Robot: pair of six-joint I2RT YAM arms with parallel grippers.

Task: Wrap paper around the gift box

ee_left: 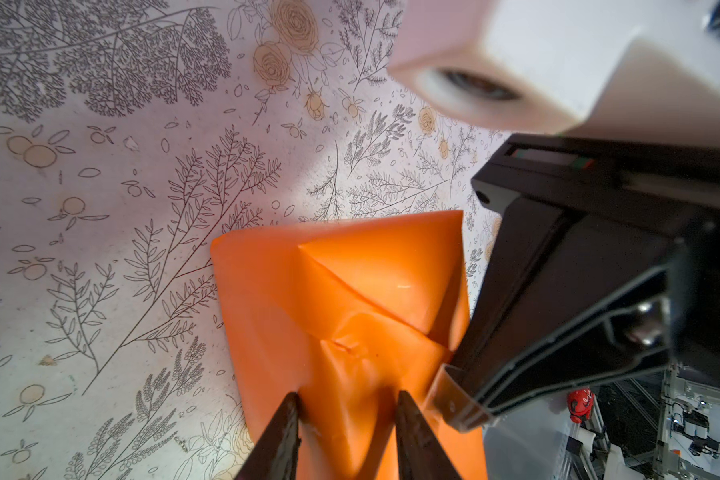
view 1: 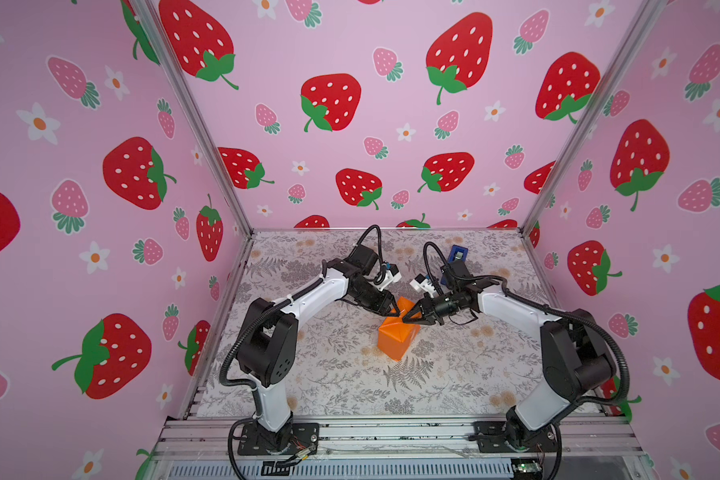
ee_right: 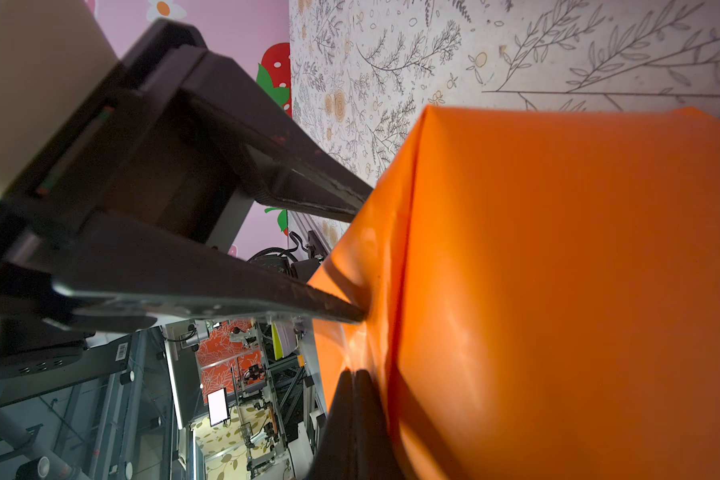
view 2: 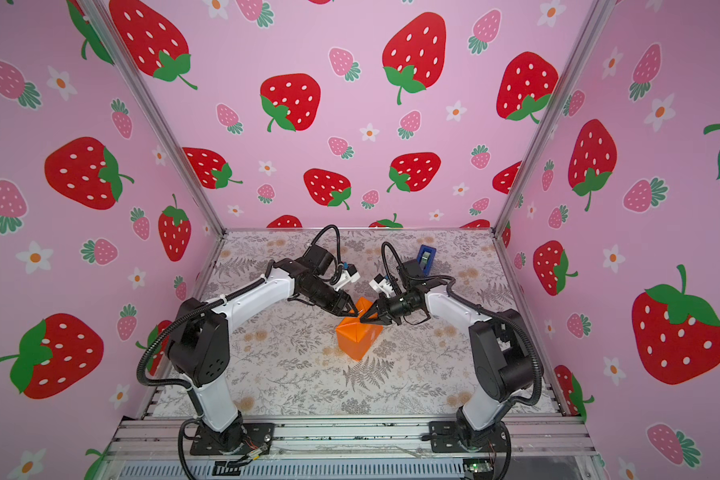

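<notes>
Looking down through both top views, I have the bench (view 1: 329,374) spread out beneath both sets of jaws, its floral cover running wall to wall. My left arm (view 1: 308,299) and right arm (view 1: 516,307) lean in from either side, so the two sets of jaws almost meet tip to tip. Directly under those tips sits the paper (view 1: 395,336), orange and folded into a blocky shape that rests on the bench. The box is hidden inside it, so I see paper only. The far end of the paper shape shows just behind the tips. Behind the right jaws, past the wrist, a blue dispenser (view 1: 458,254) stands well apart from the paper. The left jaws stand parted, their fingers (ee_left: 283,436) pressing tips-first onto a creased fold, with orange showing between them. The right jaws are closed tight, fingers (ee_right: 354,415) together, tip against the paper's edge near the left tips. Whether they pinch any paper I cannot tell.
</notes>
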